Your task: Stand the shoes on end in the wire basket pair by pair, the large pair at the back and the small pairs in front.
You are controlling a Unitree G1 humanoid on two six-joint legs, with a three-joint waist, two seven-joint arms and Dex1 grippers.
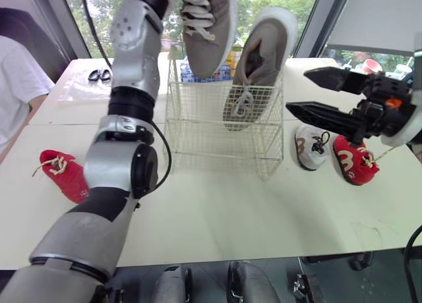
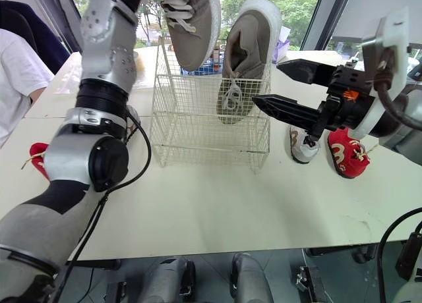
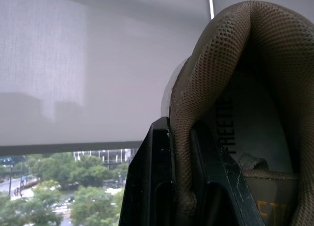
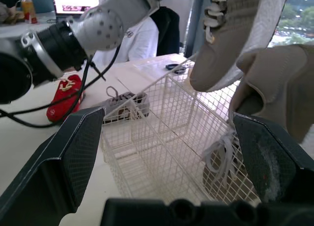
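1. Left wrist view: the left gripper (image 3: 179,131) is clamped tight on the collar of a large shoe (image 3: 255,88).
2. That shoe hangs toe-down above the left part of the basket (image 1: 198,128).
3. Its mate (image 1: 260,59) stands on end in the basket's right part, heel above the rim.
4. The right gripper (image 1: 297,89) hovers wide open and empty just beside the mate.
5. On the worktop (image 1: 231,204), a red shoe (image 1: 62,174) lies left of the basket; a white shoe (image 1: 311,147) and a second red shoe (image 1: 354,159) lie to its right.
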